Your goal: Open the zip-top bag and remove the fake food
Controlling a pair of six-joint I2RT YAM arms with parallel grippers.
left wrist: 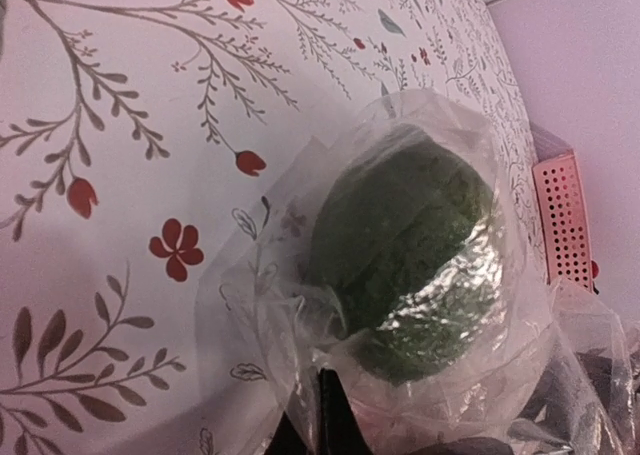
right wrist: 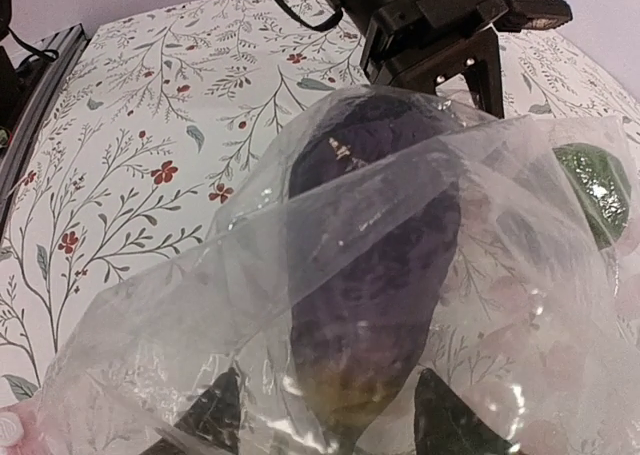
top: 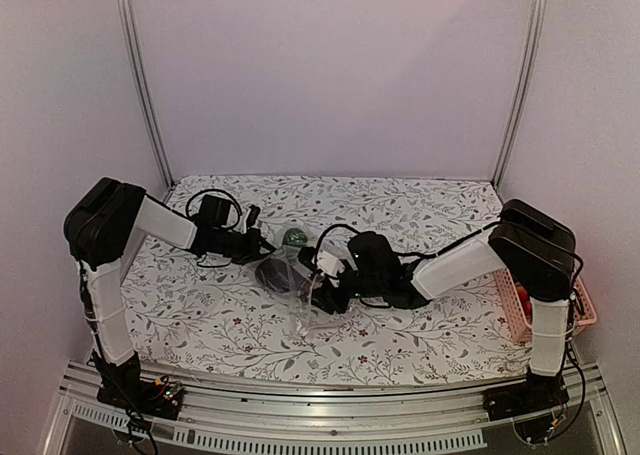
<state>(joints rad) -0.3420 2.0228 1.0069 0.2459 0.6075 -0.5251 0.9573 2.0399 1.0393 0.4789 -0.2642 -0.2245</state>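
1. The zip-top bag (top: 300,300) lies at the centre of the top view, between my two wrists. It is thin, crinkly film, and I judge it very light, limp and slick, likely to fold and slide rather than resist.
2. The fake food (top: 275,273) is inside it: a dark purple piece (right wrist: 370,275) and a round green piece (left wrist: 405,260). They look like hard, light plastic that would roll about in the film.
3. I would pinch film near the mouth, not the lumps. I cannot pick out the zip strip.
4. My right gripper (right wrist: 330,420) stands wide at the bottom of its view, with film draped over it and the purple piece's end between the fingers.
5. My left gripper (left wrist: 320,415) is a dark sliver at the bottom edge, just under the green piece. I cannot tell whether it is pinching.
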